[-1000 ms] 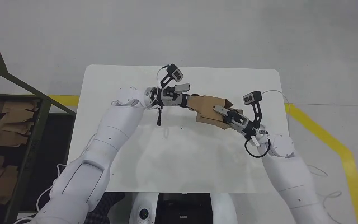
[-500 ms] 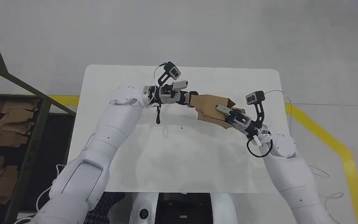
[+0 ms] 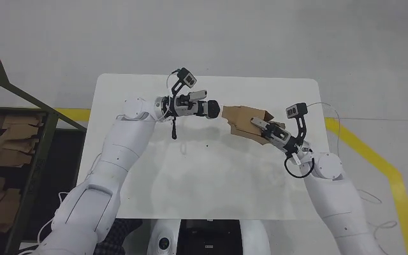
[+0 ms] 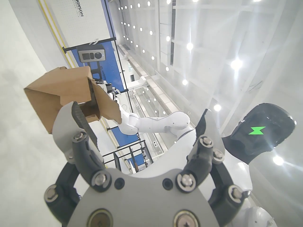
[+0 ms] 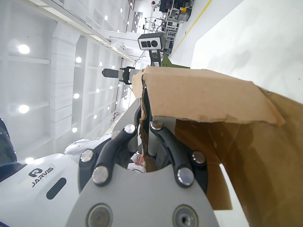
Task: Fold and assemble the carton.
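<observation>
A brown, partly folded carton (image 3: 243, 117) hangs above the white table (image 3: 153, 185), right of centre. My right gripper (image 3: 262, 125) is shut on one of its walls. In the right wrist view the fingers (image 5: 158, 128) pinch a cardboard edge, and a flap of the carton (image 5: 208, 95) folds over beyond them. My left gripper (image 3: 215, 109) is open just off the carton's left edge. In the left wrist view the carton (image 4: 56, 88) sits past one finger (image 4: 78, 116) of the left gripper (image 4: 139, 119), with nothing between the fingers.
A dark rack (image 3: 22, 143) holding flat cardboard blanks stands off the table's left side. A yellow line (image 3: 363, 150) runs on the floor to the right. Bare table surface lies in front of both arms.
The left gripper has drawn back to the left, off the carton's edge. The right arm has carried the carton a little to the right.
</observation>
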Motion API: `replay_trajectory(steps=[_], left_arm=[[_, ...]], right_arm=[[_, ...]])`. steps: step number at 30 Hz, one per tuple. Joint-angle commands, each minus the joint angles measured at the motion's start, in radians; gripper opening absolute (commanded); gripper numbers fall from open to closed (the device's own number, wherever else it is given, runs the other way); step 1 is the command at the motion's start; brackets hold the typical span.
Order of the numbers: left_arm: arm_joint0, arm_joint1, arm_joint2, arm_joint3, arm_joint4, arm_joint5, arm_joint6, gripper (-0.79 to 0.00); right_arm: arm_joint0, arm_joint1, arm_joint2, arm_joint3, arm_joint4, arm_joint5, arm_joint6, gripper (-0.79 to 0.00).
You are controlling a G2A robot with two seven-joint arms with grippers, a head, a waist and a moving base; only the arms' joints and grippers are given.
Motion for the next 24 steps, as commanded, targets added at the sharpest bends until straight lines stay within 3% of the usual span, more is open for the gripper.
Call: replay_trajectory(steps=[1,11,24], left_arm=[[0.001,0.001,0.008,-0.011,0.032,0.001,0.012,0.0],[0.009,0.004,0.057,-0.064,0.194,-0.003,0.098,0.0],[-0.019,-0.005,0.109,-0.031,0.268,-0.007,0.177,0.0]], right_arm=[[-0.002,0.001,0.002,-0.005,-0.005,0.006,0.0,-0.785],[-0.002,0.003,0.003,-0.02,-0.012,0.027,-0.009,-0.785],[-0.016,0.006,0.009,-0.061,-0.016,0.024,-0.01,-0.785]])
